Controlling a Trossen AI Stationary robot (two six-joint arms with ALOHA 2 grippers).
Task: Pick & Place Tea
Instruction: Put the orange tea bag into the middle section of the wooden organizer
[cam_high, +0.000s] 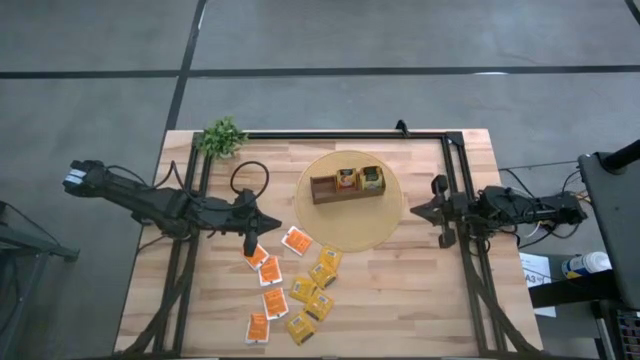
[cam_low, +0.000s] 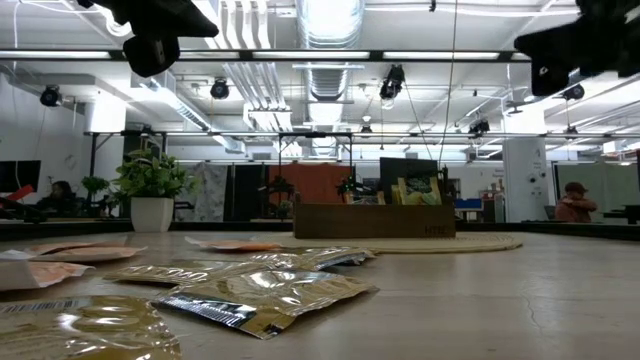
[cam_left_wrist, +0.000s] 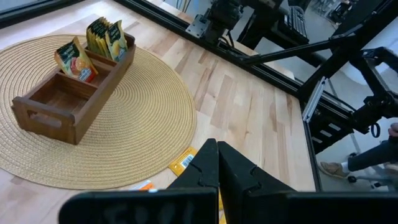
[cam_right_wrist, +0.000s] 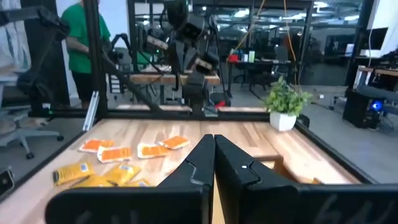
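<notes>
Several tea sachets lie flat and loose on the wooden table: orange-and-white ones (cam_high: 272, 272) and yellow ones (cam_high: 320, 290). A few more stand in the middle and right compartments of the brown wooden box (cam_high: 347, 186), which sits on a round woven mat (cam_high: 385, 225). My left gripper (cam_high: 272, 221) hovers shut above the table just left of the mat, over the far end of the loose sachets; a yellow sachet (cam_left_wrist: 185, 162) shows below its fingers. My right gripper (cam_high: 415, 212) hangs shut by the mat's right rim. Neither holds anything.
A small potted plant (cam_high: 222, 137) stands at the table's far left corner. A black frame (cam_high: 350, 133) runs along the far edge and both sides of the table. A person in green (cam_right_wrist: 78, 37) stands beyond the table's left side. Bare wood lies right of the sachets.
</notes>
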